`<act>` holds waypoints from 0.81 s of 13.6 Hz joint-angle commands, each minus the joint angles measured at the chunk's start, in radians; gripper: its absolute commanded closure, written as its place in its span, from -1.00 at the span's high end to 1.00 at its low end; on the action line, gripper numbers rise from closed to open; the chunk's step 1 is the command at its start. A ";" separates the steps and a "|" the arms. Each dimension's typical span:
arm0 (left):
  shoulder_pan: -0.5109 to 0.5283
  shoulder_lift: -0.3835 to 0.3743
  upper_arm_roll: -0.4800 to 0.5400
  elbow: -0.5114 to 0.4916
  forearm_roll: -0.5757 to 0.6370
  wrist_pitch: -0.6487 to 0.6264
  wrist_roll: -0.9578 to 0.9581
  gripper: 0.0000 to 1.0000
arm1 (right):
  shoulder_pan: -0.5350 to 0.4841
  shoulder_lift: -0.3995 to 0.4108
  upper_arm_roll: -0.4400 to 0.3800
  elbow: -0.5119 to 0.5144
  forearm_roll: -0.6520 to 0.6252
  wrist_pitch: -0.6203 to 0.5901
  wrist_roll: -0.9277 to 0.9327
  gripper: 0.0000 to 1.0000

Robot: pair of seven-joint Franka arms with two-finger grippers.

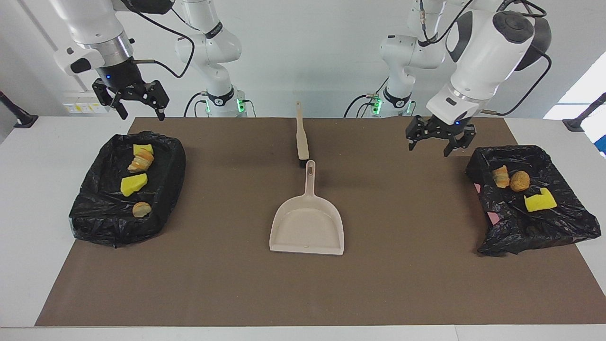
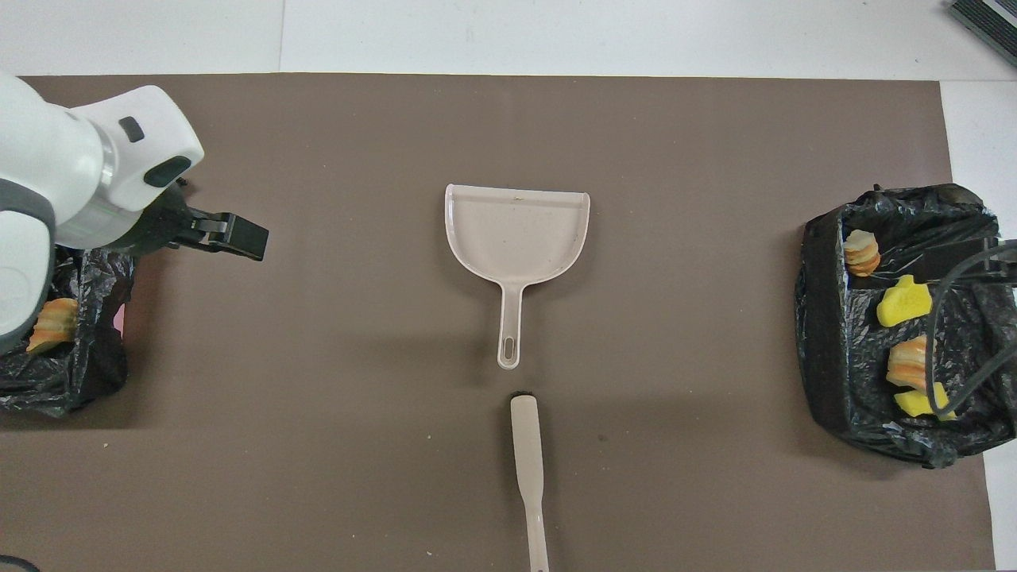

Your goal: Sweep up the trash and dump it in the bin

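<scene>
A beige dustpan [image 1: 307, 227] lies flat in the middle of the brown mat [image 1: 407, 284] that covers the worktop [image 1: 28, 199], its long axis running straight toward the robots: the handle points at them and the wide open mouth faces away. Just past the handle's tip, and in line with it, lies the beige brush [image 1: 301, 137], also lengthways toward the robots, its dark bristled end next to the dustpan handle and its thin grip nearest the arms; the two do not touch. The trash is already in the bins. In the black-lined bin [image 1: 128, 199] at the right arm's end sit two yellow sponge chunks [image 1: 133, 183] and two striped bread rolls [image 1: 140, 163]. In the other black-lined bin [image 1: 535, 203], at the left arm's end, sit a striped roll [image 1: 500, 177], a round brown bun [image 1: 520, 181] and a yellow sponge piece [image 1: 540, 201]. The right gripper [image 1: 137, 108] hangs in the air high above its bin, jaws spread apart and holding nothing. The left gripper [image 1: 438, 142] hovers over the mat just beside its bin, jaws likewise apart and empty.
</scene>
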 commanded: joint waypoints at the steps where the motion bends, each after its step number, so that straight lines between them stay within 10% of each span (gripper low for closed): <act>1: 0.078 -0.010 -0.015 0.002 0.018 -0.027 0.021 1.00 | 0.008 -0.029 0.002 0.009 0.008 -0.032 -0.025 1.00; 11: 0.221 -0.073 -0.010 -0.002 0.072 -0.078 0.137 1.00 | 0.015 -0.042 -0.002 -0.007 0.005 -0.020 -0.024 1.00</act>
